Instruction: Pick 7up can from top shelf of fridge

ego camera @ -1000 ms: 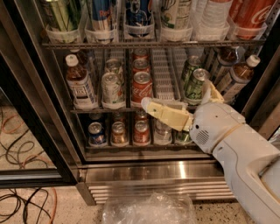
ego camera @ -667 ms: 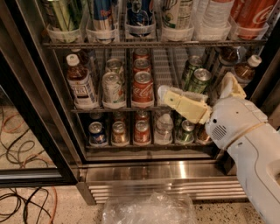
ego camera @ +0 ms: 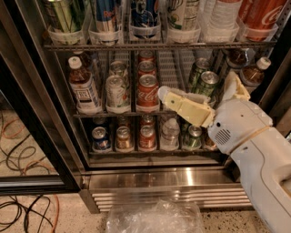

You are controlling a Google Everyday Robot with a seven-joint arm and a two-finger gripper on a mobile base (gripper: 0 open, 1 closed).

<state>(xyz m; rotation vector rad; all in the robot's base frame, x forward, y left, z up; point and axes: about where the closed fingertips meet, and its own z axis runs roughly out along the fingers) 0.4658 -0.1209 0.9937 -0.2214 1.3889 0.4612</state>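
The 7up can (ego camera: 183, 11), whitish with green lettering, stands in a white cup holder on the top shelf (ego camera: 136, 46) of the fridge (ego camera: 159, 178), fourth from the left. Its top is cut off by the frame edge. My gripper (ego camera: 198, 86) is in front of the middle shelf, well below the 7up can and slightly to its right. Its cream fingers are spread apart and empty. One finger (ego camera: 182, 105) reaches left toward the Coca-Cola cans, and the other (ego camera: 235, 86) points up. The white arm (ego camera: 254, 150) comes in from the lower right.
On the top shelf, a green can (ego camera: 61, 16), two blue cans, a white bottle (ego camera: 223, 16) and a Coca-Cola can (ego camera: 261, 13) flank the 7up can. The middle rack holds a tea bottle (ego camera: 84, 88), Coca-Cola cans (ego camera: 148, 91) and green cans (ego camera: 207, 82). Cables (ego camera: 22, 154) lie on the floor at left, and a plastic bag (ego camera: 154, 218) lies below.
My gripper has moved up and to the right, still in front of the middle shelf. Its fingers stay spread.
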